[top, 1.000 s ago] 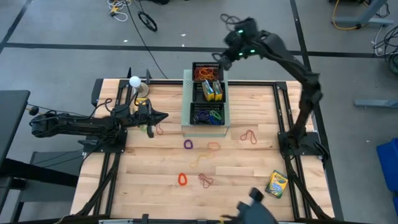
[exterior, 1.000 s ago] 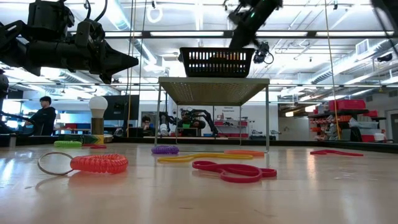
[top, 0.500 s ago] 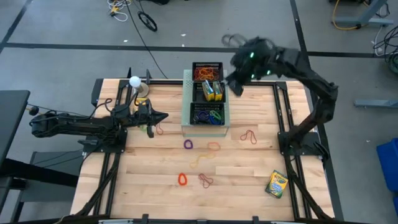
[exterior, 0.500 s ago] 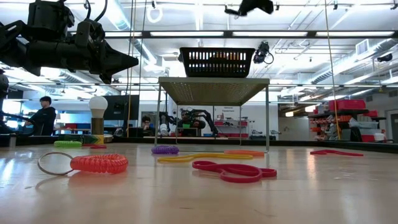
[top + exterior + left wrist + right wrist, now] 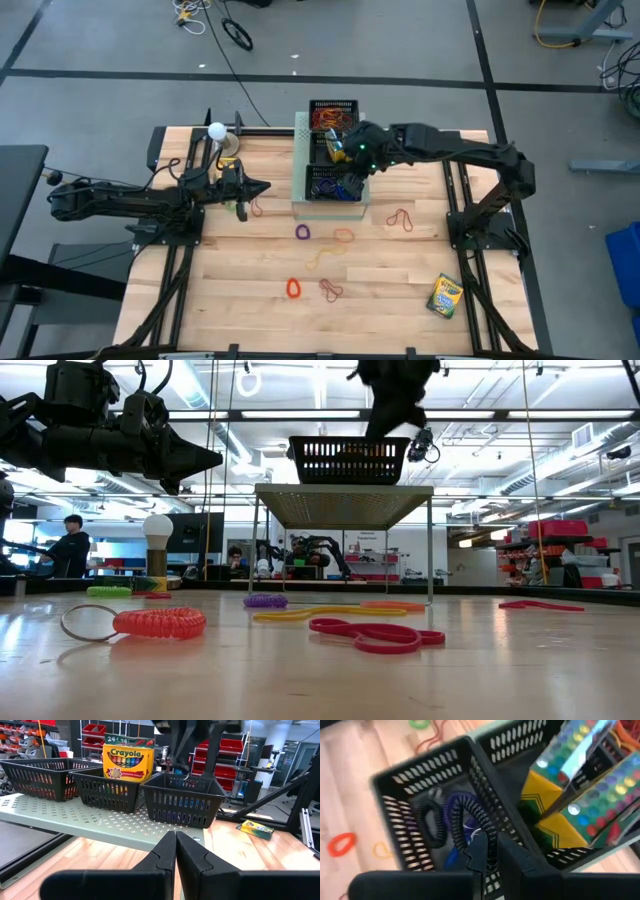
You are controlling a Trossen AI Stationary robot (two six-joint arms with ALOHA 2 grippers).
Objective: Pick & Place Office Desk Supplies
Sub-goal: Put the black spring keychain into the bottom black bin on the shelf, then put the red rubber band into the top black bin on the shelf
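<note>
Three black mesh trays stand in a row on the pale-green perforated box (image 5: 299, 170). The far tray (image 5: 333, 111) holds red and orange bands. The middle tray (image 5: 111, 789) holds two upright crayon boxes (image 5: 127, 763). The near tray (image 5: 427, 815) holds blue and black coil loops. My right gripper (image 5: 494, 851) hovers just above the near tray, beside the crayon boxes, fingers shut, with a black coil loop between them. My left gripper (image 5: 257, 187) is shut, left of the box and well above the table. Loose bands (image 5: 303, 232) and a third crayon box (image 5: 444, 295) lie on the table.
A white ball on a stand (image 5: 216, 130) is at the far left. Red and green bands (image 5: 250, 207) lie under my left gripper. Other bands lie on the boards nearer than the box: red (image 5: 400, 218), orange (image 5: 343, 236), yellow (image 5: 322, 258) and an orange coil (image 5: 294, 288).
My right gripper was high beyond the far tray. It rose and swung right, then came toward the near edge and down, and now hangs low over the middle and near trays. The left arm kept still.
</note>
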